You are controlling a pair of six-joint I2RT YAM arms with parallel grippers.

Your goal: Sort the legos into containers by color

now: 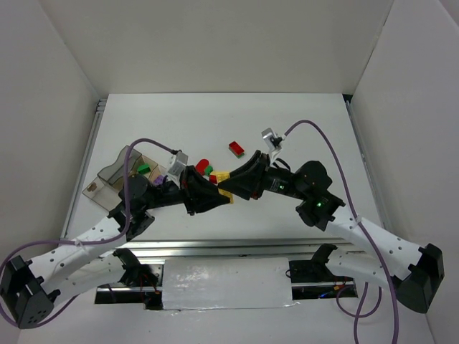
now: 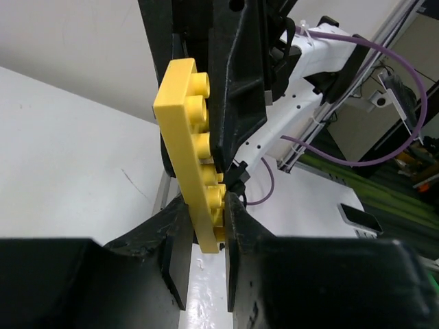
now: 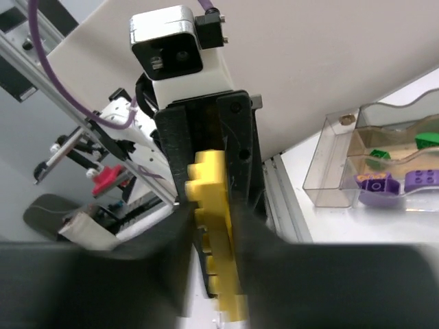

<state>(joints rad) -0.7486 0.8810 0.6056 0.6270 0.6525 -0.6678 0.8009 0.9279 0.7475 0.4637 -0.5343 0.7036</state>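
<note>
White table (image 1: 301, 122); yellow lego (image 2: 180, 137) in both wrist views, tray (image 3: 322, 164) in right's only.

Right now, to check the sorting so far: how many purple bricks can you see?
2, side by side in the clear tray: one purple brick and a second purple brick. Others may be hidden.

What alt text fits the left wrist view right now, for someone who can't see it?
A long yellow lego plate stands nearly upright, its lower end pinched by the left end effector, its upper part clamped by the right end effector from above. Behind: white table, the right arm's white link, a purple cable.
</note>
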